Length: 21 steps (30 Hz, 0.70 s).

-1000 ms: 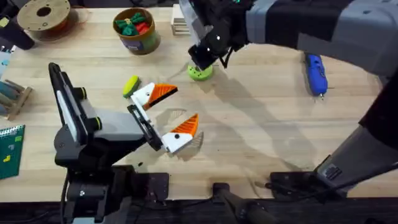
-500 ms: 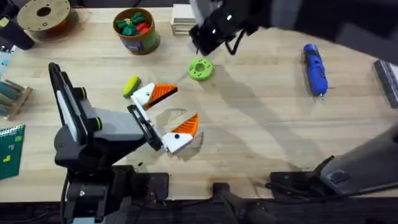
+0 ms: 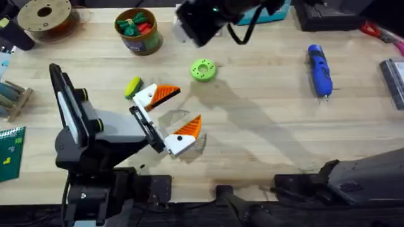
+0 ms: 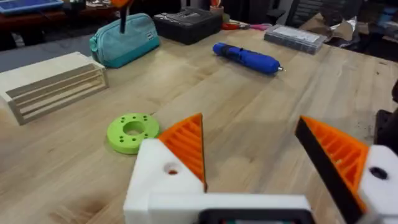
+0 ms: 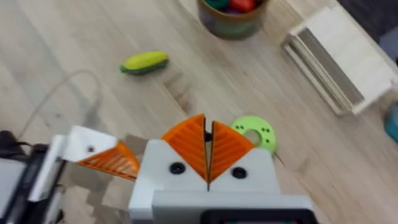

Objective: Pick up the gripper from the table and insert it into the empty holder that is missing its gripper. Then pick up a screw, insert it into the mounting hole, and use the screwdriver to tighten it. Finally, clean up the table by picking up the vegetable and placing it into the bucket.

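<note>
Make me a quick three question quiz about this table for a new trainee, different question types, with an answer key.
1. True or false: the blue screwdriver lies on the table, untouched by either gripper.
2. Multiple choice: the yellow vegetable is A) in the bucket, B) on the table beside the left gripper, C) held by the right gripper.
3. Fill in: the right gripper's fingers are ____.

Key: 1 true; 2 B; 3 shut.

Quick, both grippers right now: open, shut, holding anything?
Left gripper: open, orange fingers spread apart, nothing between them.
Right gripper: shut, orange fingers pressed together, a small dark screw held between them.
</note>
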Each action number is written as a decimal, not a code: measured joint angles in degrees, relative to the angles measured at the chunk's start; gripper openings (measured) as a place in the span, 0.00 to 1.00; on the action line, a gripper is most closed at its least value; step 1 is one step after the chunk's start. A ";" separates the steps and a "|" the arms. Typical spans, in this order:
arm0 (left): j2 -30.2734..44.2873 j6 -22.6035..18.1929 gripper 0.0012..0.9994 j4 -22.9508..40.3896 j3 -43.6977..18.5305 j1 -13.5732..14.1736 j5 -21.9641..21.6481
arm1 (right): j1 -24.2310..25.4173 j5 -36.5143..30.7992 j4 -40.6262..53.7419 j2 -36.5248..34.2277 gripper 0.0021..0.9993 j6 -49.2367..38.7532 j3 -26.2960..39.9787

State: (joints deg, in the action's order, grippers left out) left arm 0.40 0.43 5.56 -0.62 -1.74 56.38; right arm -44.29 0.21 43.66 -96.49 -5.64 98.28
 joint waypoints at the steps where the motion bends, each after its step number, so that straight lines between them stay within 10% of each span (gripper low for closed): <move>1: 0.00 -0.02 0.93 0.00 0.00 0.00 0.00 | -1.00 0.00 0.29 0.00 0.00 -0.10 0.73; 9: 0.02 -0.01 0.93 0.01 0.00 0.00 0.00 | -13.78 0.02 2.48 -0.13 0.00 -0.45 4.92; 21: 0.00 -0.02 0.93 0.00 0.00 0.00 0.00 | -17.40 -0.04 7.06 -2.42 0.00 -0.96 8.89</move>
State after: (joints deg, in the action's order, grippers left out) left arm 0.41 0.40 5.56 -0.62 -1.74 56.38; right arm -61.69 0.16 50.72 -98.91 -6.60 107.17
